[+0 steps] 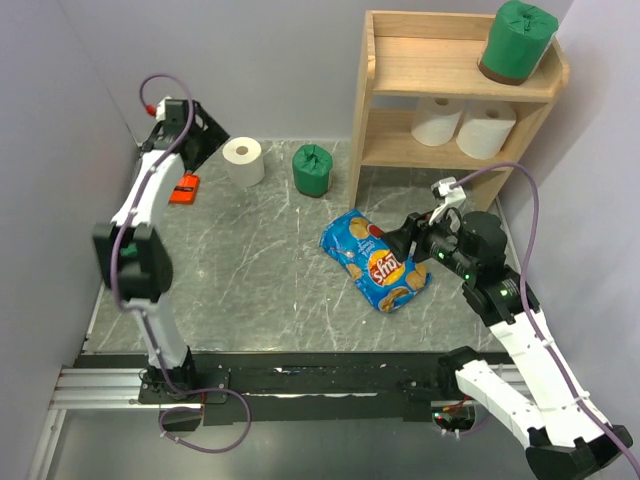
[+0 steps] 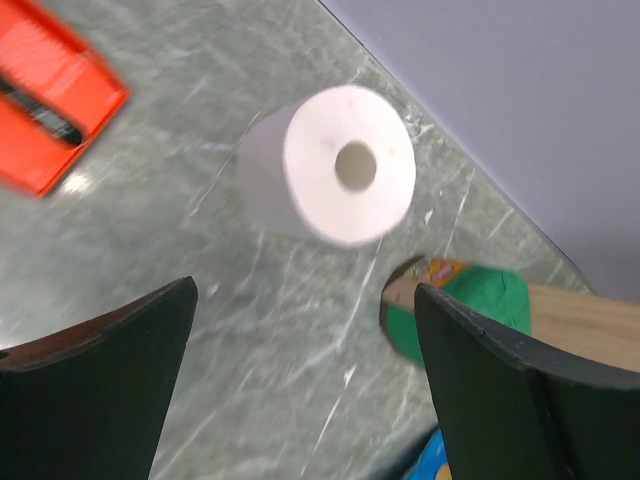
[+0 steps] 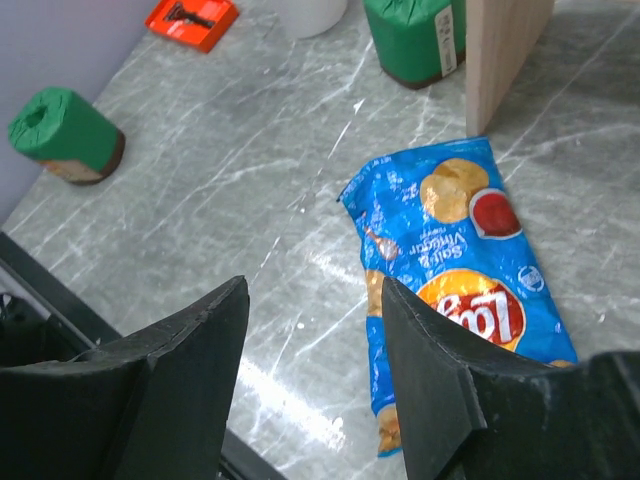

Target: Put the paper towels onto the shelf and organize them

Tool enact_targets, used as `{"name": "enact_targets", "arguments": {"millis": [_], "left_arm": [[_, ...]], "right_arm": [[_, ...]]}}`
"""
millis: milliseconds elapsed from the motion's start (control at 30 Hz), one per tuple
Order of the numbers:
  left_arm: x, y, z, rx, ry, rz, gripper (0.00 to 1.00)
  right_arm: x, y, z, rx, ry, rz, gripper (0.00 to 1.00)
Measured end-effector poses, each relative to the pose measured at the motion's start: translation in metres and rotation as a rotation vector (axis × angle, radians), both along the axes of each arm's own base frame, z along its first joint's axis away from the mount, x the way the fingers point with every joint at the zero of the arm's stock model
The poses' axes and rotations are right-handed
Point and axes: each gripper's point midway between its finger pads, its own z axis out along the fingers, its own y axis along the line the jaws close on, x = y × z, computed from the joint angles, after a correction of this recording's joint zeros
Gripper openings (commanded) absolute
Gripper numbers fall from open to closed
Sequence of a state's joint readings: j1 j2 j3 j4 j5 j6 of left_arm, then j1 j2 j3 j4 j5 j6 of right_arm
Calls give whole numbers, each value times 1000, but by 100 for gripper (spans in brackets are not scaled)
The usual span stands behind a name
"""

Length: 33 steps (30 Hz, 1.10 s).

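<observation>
Hovering wide and empty, the left tool (image 2: 305,300) faces a white roll (image 2: 345,165) on the surface (image 1: 250,270). The right tool (image 3: 315,300), partly spread, holds nothing above the chip bag (image 3: 450,270). The shelf (image 1: 362,110) carries one green roll (image 1: 518,40), two white rolls (image 1: 437,120).

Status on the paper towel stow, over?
Both open, empty: left gripper aimed at white roll, right gripper near chip bag. Three rolls on shelf, three on table. Chip bag lies before shelf.
</observation>
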<state>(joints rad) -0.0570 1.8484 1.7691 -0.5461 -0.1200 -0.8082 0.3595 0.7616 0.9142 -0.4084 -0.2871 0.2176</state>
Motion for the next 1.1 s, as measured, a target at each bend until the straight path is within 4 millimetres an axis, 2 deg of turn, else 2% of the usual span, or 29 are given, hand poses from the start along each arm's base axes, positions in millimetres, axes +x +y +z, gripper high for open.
{"name": "enact_targets", "arguments": {"millis": [133, 267, 367, 667, 800, 900, 933, 1100], "left_arm": [[45, -8, -41, -11, 53, -25, 97], [56, -13, -88, -17, 133, -42, 95], [59, -16, -107, -23, 163, -51, 93], [84, -23, -112, -44, 110, -84, 94], [96, -25, -120, -40, 93, -93, 90], [101, -26, -134, -46, 107, -99, 81], [103, -27, -137, -50, 104, -102, 75], [108, -27, -136, -53, 80, -110, 62]], "right_arm": [[-8, -3, 2, -9, -13, 6, 64], [-13, -4, 10, -2, -43, 9, 64], [-15, -5, 12, -2, -53, 11, 64], [-17, -7, 9, -10, -44, 6, 64], [-16, -6, 7, -13, -36, 7, 64], [-15, -6, 4, -17, -26, 8, 64], [-14, -6, 3, -19, -21, 7, 64], [-13, -6, -1, -28, -6, 1, 64]]}}
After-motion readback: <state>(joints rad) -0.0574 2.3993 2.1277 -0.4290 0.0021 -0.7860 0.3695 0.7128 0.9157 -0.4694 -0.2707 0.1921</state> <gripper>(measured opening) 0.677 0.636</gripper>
